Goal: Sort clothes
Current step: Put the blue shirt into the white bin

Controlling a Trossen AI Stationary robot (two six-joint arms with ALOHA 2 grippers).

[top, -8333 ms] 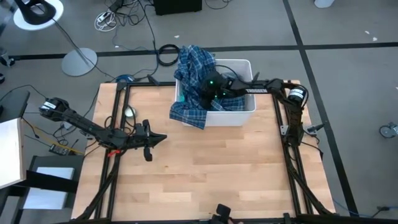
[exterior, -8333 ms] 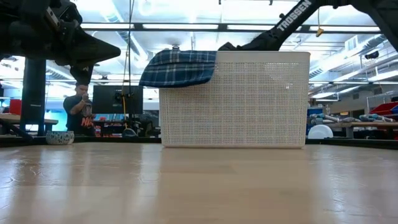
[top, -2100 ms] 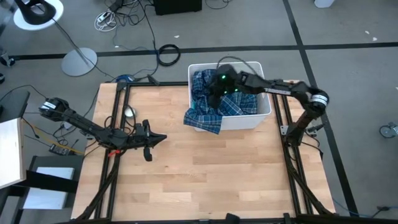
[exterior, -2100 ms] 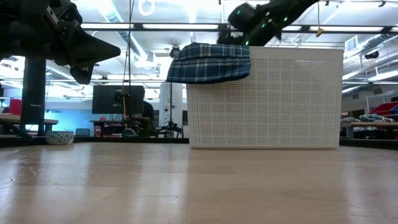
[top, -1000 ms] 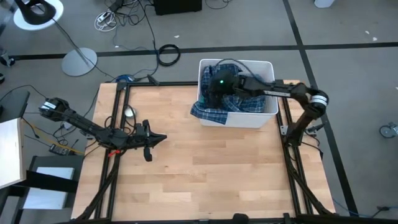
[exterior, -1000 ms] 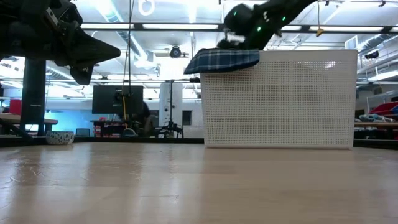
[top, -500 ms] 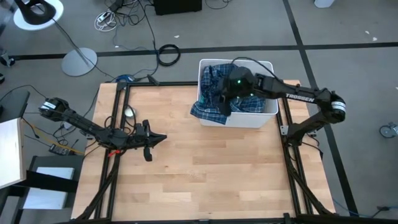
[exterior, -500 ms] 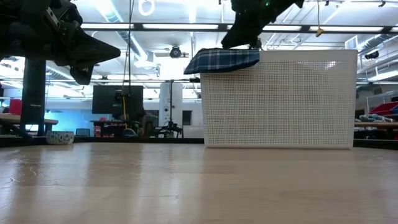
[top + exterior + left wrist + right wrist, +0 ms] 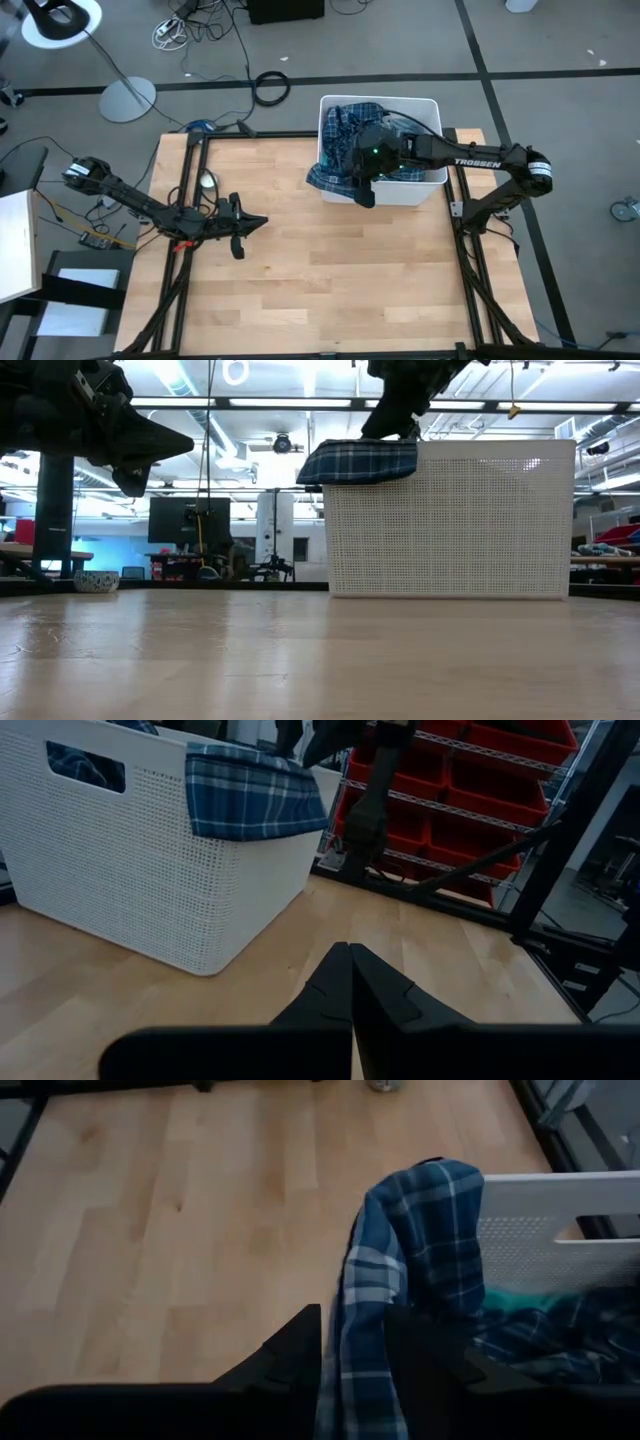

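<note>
A pale wooden tabletop stands on a grey floor strewn with cables, with a bright workshop behind it in the low view. At the tabletop's far edge sits a white perforated bin holding the clothes. A blue-and-white plaid shirt spills over the bin's left rim and hangs down its outer wall, well above the wood. Deeper inside the bin lies a turquoise garment, partly hidden. The right pincer is just above that rim, its fingers part open around a fold of the plaid shirt, which rises between them. The left pincer hovers over the tabletop's left side, well apart from the bin, its fingers pressed together on nothing.
</note>
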